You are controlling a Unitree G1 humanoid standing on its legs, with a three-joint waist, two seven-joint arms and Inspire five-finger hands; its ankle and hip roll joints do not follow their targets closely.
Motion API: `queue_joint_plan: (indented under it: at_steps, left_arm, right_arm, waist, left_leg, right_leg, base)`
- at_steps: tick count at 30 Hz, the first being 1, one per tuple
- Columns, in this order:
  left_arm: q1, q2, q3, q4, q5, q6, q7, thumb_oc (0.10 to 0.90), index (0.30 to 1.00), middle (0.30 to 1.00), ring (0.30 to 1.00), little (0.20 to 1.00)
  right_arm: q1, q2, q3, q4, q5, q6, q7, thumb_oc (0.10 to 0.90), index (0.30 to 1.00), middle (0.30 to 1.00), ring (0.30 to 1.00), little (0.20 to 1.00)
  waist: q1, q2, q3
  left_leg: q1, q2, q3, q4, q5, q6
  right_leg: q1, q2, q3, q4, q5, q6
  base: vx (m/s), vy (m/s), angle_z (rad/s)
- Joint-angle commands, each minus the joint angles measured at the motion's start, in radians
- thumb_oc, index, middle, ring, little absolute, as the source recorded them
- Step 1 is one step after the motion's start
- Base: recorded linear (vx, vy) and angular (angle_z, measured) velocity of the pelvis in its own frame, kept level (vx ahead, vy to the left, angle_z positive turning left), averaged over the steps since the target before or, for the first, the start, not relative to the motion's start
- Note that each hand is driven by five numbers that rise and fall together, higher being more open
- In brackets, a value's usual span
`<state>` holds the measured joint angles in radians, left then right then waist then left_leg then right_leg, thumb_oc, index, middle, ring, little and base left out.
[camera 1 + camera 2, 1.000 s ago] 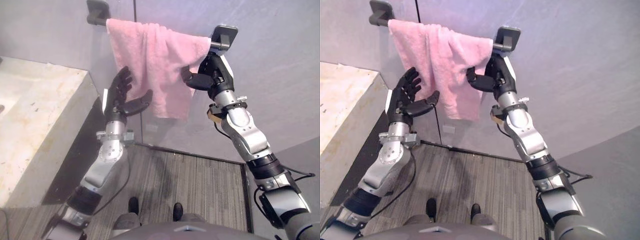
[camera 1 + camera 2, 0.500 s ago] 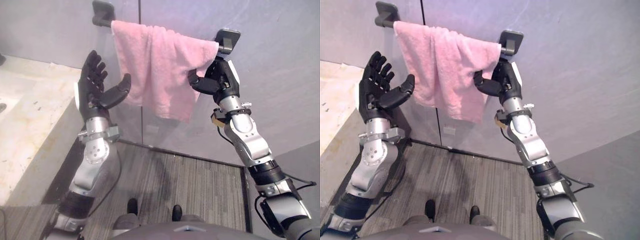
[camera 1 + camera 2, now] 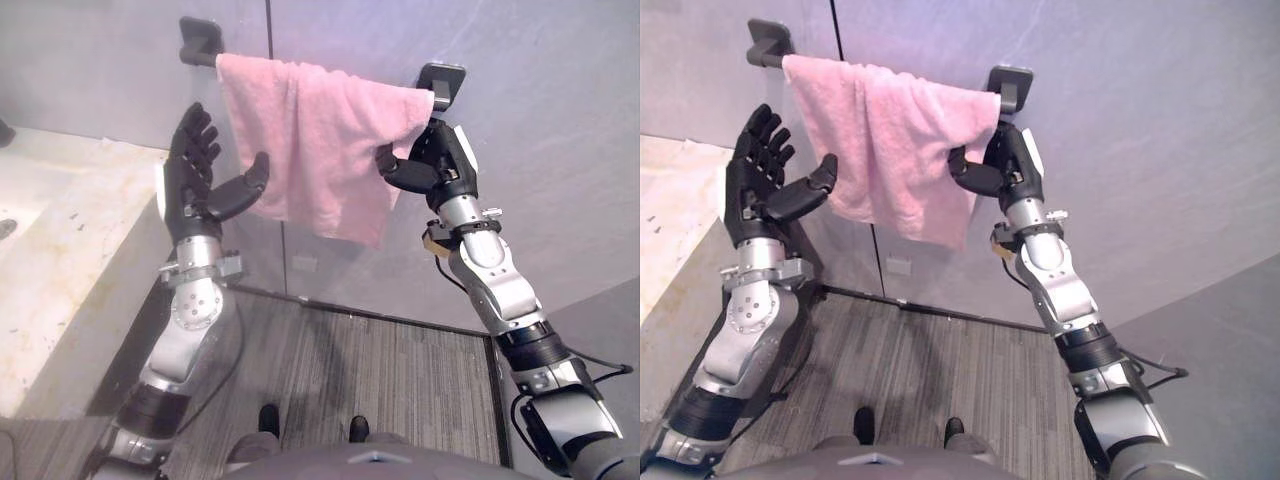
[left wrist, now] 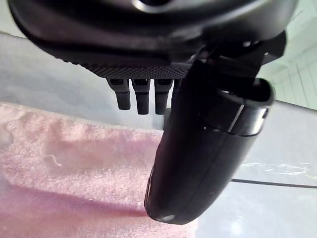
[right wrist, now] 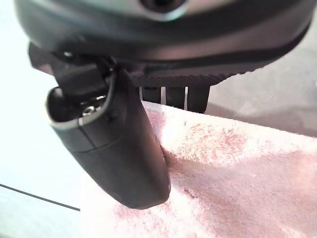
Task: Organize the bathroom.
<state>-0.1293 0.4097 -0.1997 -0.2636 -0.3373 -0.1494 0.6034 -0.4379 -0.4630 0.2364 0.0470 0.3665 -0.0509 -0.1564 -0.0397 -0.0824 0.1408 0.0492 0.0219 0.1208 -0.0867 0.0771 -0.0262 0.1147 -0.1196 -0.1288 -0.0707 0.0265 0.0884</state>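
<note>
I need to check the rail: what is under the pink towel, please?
The pink towel hangs over a dark rail; only the rail's stub by the left bracket and the right bracket show. The covered bar is hidden. Behind the towel is grey wall.

I see dark wall-mounted towel bar [image 3: 205, 56] carrying pink towel [image 3: 320, 140], draped over it, lower edge hanging uneven.

Pink towel [image 3: 320, 140] draped unevenly over wall-mounted dark bar [image 3: 205, 58]
</note>
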Motion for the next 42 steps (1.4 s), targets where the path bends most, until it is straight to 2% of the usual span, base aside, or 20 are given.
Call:
queue_joint_plan:
  at_steps: [1,9,10,11,12,13,15,17,18,19,22,23,24,30,36,42]
  left_arm:
    - [-0.147,0.024,0.049,0.043,0.13,-0.061,0.057,0.8,0.9,0.9,0.9,0.9]
    - [-0.153,0.029,0.073,0.061,0.095,-0.007,0.0,0.8,0.9,0.9,0.9,0.9]
    - [-0.16,0.03,0.066,0.073,0.089,0.023,-0.036,0.736,0.804,0.804,0.804,0.804]
    - [-0.16,0.03,0.066,0.073,0.089,0.023,-0.036,0.736,0.804,0.804,0.804,0.804]
    - [-0.167,0.032,0.058,0.081,0.089,0.049,-0.051,0.638,0.658,0.658,0.658,0.658]
    - [-0.17,0.034,0.057,0.087,0.097,0.053,-0.05,0.627,0.641,0.641,0.641,0.641]
    - [-0.189,0.039,0.051,0.124,0.083,0.062,-0.058,0.638,0.658,0.658,0.658,0.658]
    - [-0.195,0.038,0.051,0.136,0.073,0.074,-0.06,0.728,0.792,0.792,0.792,0.792]
    - [-0.198,0.038,0.052,0.148,0.06,0.079,-0.052,0.748,0.822,0.822,0.822,0.822]
    - [-0.203,0.039,0.052,0.164,0.06,0.08,-0.045,0.762,0.844,0.844,0.844,0.844]
    - [-0.211,0.037,0.056,0.188,0.062,0.086,-0.028,0.755,0.832,0.832,0.832,0.832]
    - [-0.213,0.037,0.057,0.193,0.065,0.086,-0.018,0.764,0.846,0.846,0.846,0.846]
    - [-0.215,0.038,0.061,0.198,0.073,0.088,-0.004,0.8,0.9,0.9,0.9,0.9]
    - [-0.214,0.044,0.088,0.212,0.097,0.054,0.053,0.8,0.9,0.9,0.9,0.9]
    - [-0.197,0.047,0.118,0.206,0.098,0.033,0.064,0.8,0.9,0.9,0.9,0.9]
    - [-0.21,0.053,0.118,0.231,0.028,0.056,-0.006,0.8,0.9,0.9,0.9,0.9]
  right_arm:
    - [0.05,-0.004,0.035,0.029,-0.015,-0.067,0.035,0.4,0.3,0.3,0.3,0.3]
    - [0.078,-0.003,0.039,0.021,-0.016,-0.065,0.052,0.4,0.3,0.3,0.3,0.3]
    - [0.077,-0.001,0.041,0.025,-0.018,-0.069,0.059,0.4,0.3,0.3,0.3,0.3]
    - [0.077,-0.001,0.041,0.025,-0.018,-0.069,0.059,0.4,0.3,0.3,0.3,0.3]
    - [0.078,0.001,0.04,0.026,-0.018,-0.071,0.064,0.4,0.3,0.3,0.3,0.3]
    - [0.078,0.002,0.04,0.028,-0.019,-0.071,0.067,0.4,0.3,0.3,0.3,0.3]
    - [0.073,0.005,0.038,0.043,-0.014,-0.078,0.082,0.4,0.3,0.3,0.3,0.3]
    - [0.072,0.007,0.04,0.045,-0.015,-0.077,0.086,0.4,0.3,0.3,0.3,0.3]
    - [0.075,0.008,0.042,0.046,-0.016,-0.078,0.091,0.4,0.3,0.3,0.3,0.3]
    - [0.075,0.011,0.045,0.045,-0.017,-0.077,0.095,0.4,0.3,0.3,0.3,0.3]
    - [0.074,0.016,0.049,0.049,-0.019,-0.078,0.106,0.4,0.3,0.3,0.3,0.3]
    - [0.073,0.017,0.051,0.051,-0.019,-0.078,0.11,0.4,0.3,0.3,0.3,0.3]
    - [0.072,0.018,0.054,0.052,-0.018,-0.077,0.113,0.4,0.3,0.3,0.3,0.3]
    - [0.08,0.024,0.065,0.052,-0.023,-0.077,0.111,0.4,0.3,0.3,0.3,0.3]
    - [0.109,0.028,0.065,0.041,-0.026,-0.077,0.11,0.4,0.3,0.3,0.3,0.3]
    - [0.127,0.039,0.069,0.048,-0.022,-0.084,0.121,0.4,0.3,0.3,0.3,0.3]
  waist:
    - [-0.012,0.023,-0.088]
    - [-0.027,0.029,-0.092]
    - [-0.031,0.032,-0.091]
    - [-0.031,0.032,-0.091]
    - [-0.034,0.035,-0.09]
    - [-0.036,0.036,-0.09]
    - [-0.043,0.04,-0.092]
    - [-0.046,0.041,-0.092]
    - [-0.048,0.043,-0.093]
    - [-0.051,0.045,-0.094]
    - [-0.055,0.047,-0.094]
    - [-0.056,0.047,-0.095]
    - [-0.057,0.047,-0.096]
    - [-0.056,0.045,-0.1]
    - [-0.057,0.043,-0.099]
    - [-0.067,0.047,-0.098]
  left_leg:
    - [0.077,0.017,0.054,-0.001,-0.135,0.031]
    - [0.089,0.013,0.066,-0.001,-0.139,0.033]
    - [0.093,0.013,0.069,-0.001,-0.14,0.034]
    - [0.093,0.013,0.069,-0.001,-0.14,0.034]
    - [0.095,0.012,0.071,-0.001,-0.14,0.034]
    - [0.096,0.012,0.072,-0.001,-0.14,0.035]
    - [0.099,0.012,0.078,-0.001,-0.14,0.036]
    - [0.1,0.011,0.081,-0.001,-0.14,0.036]
    - [0.101,0.011,0.083,-0.001,-0.14,0.037]
    - [0.102,0.011,0.087,-0.001,-0.141,0.038]
    - [0.104,0.01,0.091,-0.001,-0.141,0.039]
    - [0.105,0.01,0.092,-0.001,-0.141,0.039]
    - [0.105,0.009,0.093,-0.001,-0.142,0.039]
    - [0.104,0.009,0.095,-0.001,-0.141,0.039]
    - [0.102,0.008,0.095,-0.001,-0.14,0.039]
    - [0.107,0.007,0.104,-0.001,-0.141,0.041]
  right_leg:
    - [-0.041,0.016,0.012,0.056,-0.004,0.072]
    - [-0.041,0.015,0.027,0.061,-0.008,0.074]
    - [-0.043,0.016,0.032,0.066,-0.009,0.075]
    - [-0.043,0.016,0.032,0.066,-0.009,0.075]
    - [-0.044,0.016,0.035,0.07,-0.01,0.077]
    - [-0.045,0.016,0.037,0.071,-0.01,0.078]
    - [-0.047,0.016,0.041,0.075,-0.01,0.08]
    - [-0.049,0.016,0.044,0.077,-0.011,0.08]
    - [-0.05,0.016,0.046,0.079,-0.011,0.081]
    - [-0.051,0.015,0.047,0.08,-0.012,0.082]
    - [-0.052,0.016,0.05,0.081,-0.011,0.083]
    - [-0.052,0.016,0.051,0.081,-0.011,0.082]
    - [-0.052,0.016,0.052,0.08,-0.011,0.083]
    - [-0.052,0.016,0.051,0.077,-0.01,0.082]
    - [-0.054,0.015,0.048,0.081,-0.01,0.083]
    - [-0.061,0.014,0.058,0.087,-0.009,0.087]
  base:
    - [0.04,0.019,-0.07]
    - [0.03,0.022,-0.07]
    - [0.02,0.013,-0.08]
    - [0.03,0.026,-0.15]
    - [0.02,0.016,-0.09]
    - [0.02,0.02,-0.1]
    - [0.03,0.016,-0.04]
    - [0.02,0.009,-0.01]
    - [0.03,0.024,-0.02]
    - [0.03,0.02,-0.03]
    - [0.02,0.017,-0.06]
    - [0.02,0.016,-0.05]
    - [0.02,0.011,-0.03]
    - [0.01,0.003,-0.01]
    - [0.0,0.0,0.0]
    - [0.0,0.0,0.0]
